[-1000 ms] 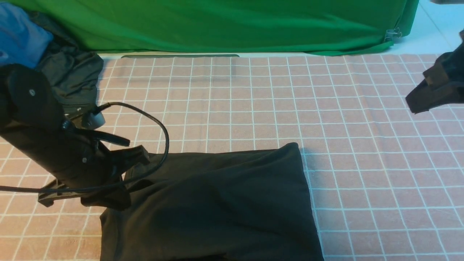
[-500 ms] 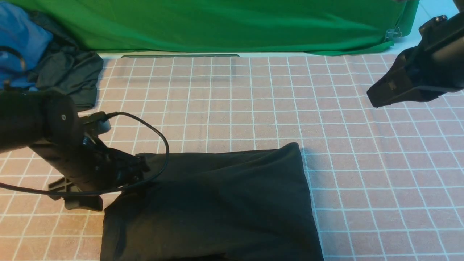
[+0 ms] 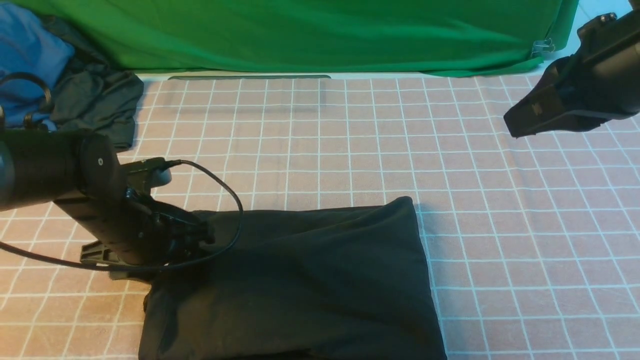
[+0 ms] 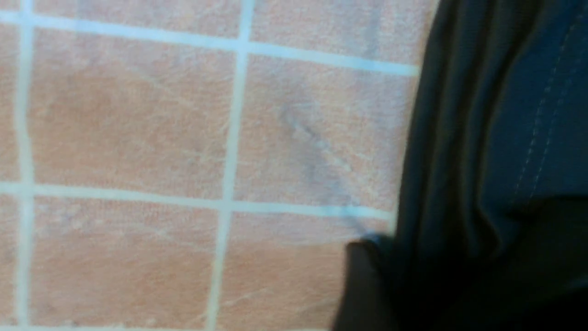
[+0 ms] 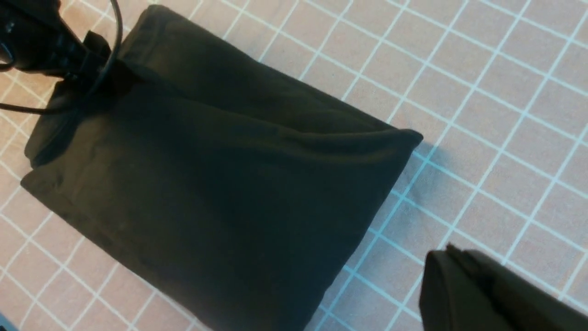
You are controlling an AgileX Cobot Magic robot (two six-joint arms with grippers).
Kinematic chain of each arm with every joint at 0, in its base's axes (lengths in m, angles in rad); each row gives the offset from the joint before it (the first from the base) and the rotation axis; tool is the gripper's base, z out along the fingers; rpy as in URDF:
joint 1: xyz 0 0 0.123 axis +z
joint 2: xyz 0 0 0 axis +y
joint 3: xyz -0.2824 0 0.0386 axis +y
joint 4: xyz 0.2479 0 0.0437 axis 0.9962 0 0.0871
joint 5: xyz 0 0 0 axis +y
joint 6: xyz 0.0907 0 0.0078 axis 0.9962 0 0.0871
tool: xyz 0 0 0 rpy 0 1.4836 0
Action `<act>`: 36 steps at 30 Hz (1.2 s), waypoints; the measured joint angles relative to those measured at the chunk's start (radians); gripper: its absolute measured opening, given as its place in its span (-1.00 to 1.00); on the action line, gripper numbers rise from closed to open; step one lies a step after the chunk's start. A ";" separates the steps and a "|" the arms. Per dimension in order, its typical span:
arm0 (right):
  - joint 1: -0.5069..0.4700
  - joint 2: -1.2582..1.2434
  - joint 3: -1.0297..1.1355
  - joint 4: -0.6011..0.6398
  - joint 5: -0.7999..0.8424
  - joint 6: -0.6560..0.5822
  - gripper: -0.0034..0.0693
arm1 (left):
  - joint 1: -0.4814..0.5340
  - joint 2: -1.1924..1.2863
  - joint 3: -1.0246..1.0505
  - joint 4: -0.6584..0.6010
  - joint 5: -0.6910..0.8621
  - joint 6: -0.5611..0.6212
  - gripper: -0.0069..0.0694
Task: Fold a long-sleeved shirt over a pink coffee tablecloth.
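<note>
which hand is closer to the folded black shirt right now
Left. The left hand sits at the folded black shirt's far-left corner, while the right hand hangs well off to its far right, above the pink checked tablecloth.

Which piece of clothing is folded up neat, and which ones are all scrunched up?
The long-sleeved shirt lies folded in a tidy rectangle near the front. The dark grey garment and blue garment sit crumpled at the far left corner.

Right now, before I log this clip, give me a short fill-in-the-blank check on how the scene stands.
1. The long-sleeved shirt lies ____ into a compact rectangle on the pink coffee tablecloth.
2. The left gripper sits low at the shirt's ____ edge.
3. The right gripper hangs raised, ____ the shirt.
4. Behind the tablecloth hangs a ____ cloth.

Missing words: folded; left; apart from; green
</note>
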 joint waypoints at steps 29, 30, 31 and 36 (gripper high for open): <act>0.002 0.395 -0.009 -0.042 -0.151 0.077 0.04 | -0.007 -0.086 -0.017 0.063 0.018 0.024 -0.60; 0.003 0.400 -0.010 -0.042 -0.153 0.077 0.11 | -0.007 -0.086 -0.017 0.063 0.018 0.024 -0.60; 0.011 0.435 -0.027 -0.042 -0.160 0.077 0.31 | -0.007 -0.086 -0.017 0.063 0.017 0.024 -0.60; 0.040 0.573 -0.091 -0.038 -0.162 0.079 0.68 | -0.007 -0.086 -0.017 0.063 0.017 0.024 -0.60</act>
